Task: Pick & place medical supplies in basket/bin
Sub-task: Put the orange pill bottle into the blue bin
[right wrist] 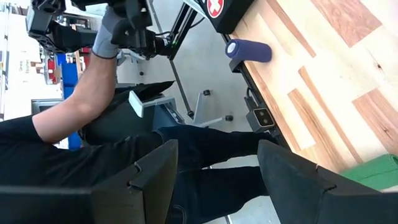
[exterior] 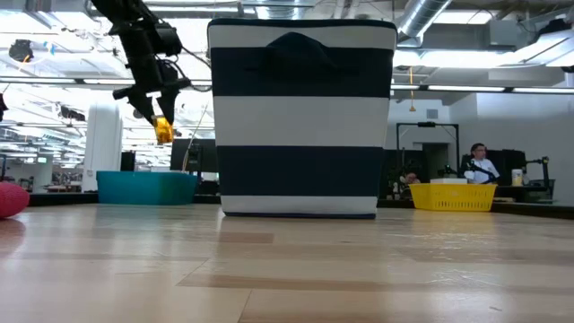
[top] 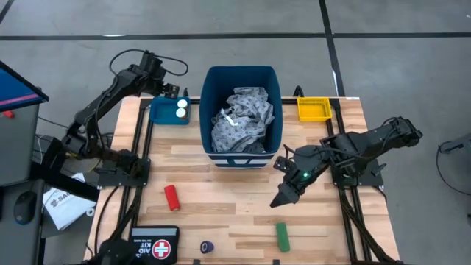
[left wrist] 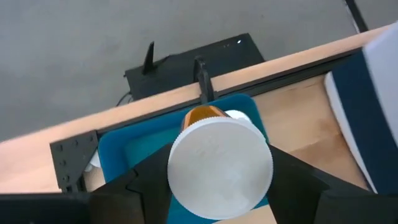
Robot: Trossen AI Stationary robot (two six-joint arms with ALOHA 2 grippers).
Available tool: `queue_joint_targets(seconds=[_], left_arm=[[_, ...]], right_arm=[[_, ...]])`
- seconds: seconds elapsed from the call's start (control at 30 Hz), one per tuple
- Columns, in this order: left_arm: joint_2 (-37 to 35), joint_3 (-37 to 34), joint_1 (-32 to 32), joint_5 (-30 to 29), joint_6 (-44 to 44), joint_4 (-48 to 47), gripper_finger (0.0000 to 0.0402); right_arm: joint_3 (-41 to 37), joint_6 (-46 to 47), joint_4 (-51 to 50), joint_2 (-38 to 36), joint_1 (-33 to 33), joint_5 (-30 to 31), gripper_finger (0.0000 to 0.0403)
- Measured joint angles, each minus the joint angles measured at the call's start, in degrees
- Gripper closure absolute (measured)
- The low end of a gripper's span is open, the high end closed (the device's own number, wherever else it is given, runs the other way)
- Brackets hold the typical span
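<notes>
1. We see an orange bottle with a white cap point(left wrist: 219, 167) held between the left gripper's point(top: 171, 91) jaws, which stand part open around it. It hangs above the teal tray point(top: 165, 112) at the far left of the bench point(top: 243, 199), so we judge it is about to be set down there.
2. Two white-capped bottles point(top: 181, 109) already lie in that tray, which suggests the small bottles are being sorted into it.
3. The grey patterned gown point(top: 243, 121) sits crumpled inside the tall blue bin point(top: 208, 82) at the far middle of the bench; bulky cloth fits the deep container.
4. The yellow tray point(top: 313, 109), far right beside the bin, looks empty from above.
5. Still loose on the bench are the red cylinder point(top: 171, 196) near left, the dark blue roll point(top: 208, 247) at the near edge, and the green cylinder point(top: 282, 235) near right.
6. The right gripper point(top: 284, 196) hangs high over the bench to the right of the middle, jaws part open with nothing between them. It points past the near edge of the bench, so its next pick is not yet clear.
7. The black first aid pouch point(top: 154, 244) lies at the near left edge.
8. In the right wrist view a person's arm point(right wrist: 81, 99) shows beyond the near edge, clear of the bench.
</notes>
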Motion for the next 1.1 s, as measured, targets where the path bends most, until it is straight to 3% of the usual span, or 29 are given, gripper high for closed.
queue_joint_targets(seconds=[0.43,0.87,1.1], left_arm=[[4.17,0.0,-0.52,-4.05,-4.75,-1.37,0.0197],[4.86,-0.06,-0.54,-4.03,-19.11,-4.61,0.0199],[4.84,-4.04,-2.34,-4.04,-30.04,-3.79,0.0191]], right_arm=[[0.0,0.2,4.79,0.04,-0.04,-0.81,0.0184],[0.0,-0.54,6.51,0.04,-0.57,-3.26,0.0184],[0.0,-1.95,6.42,0.04,-1.19,-5.96,0.0184]])
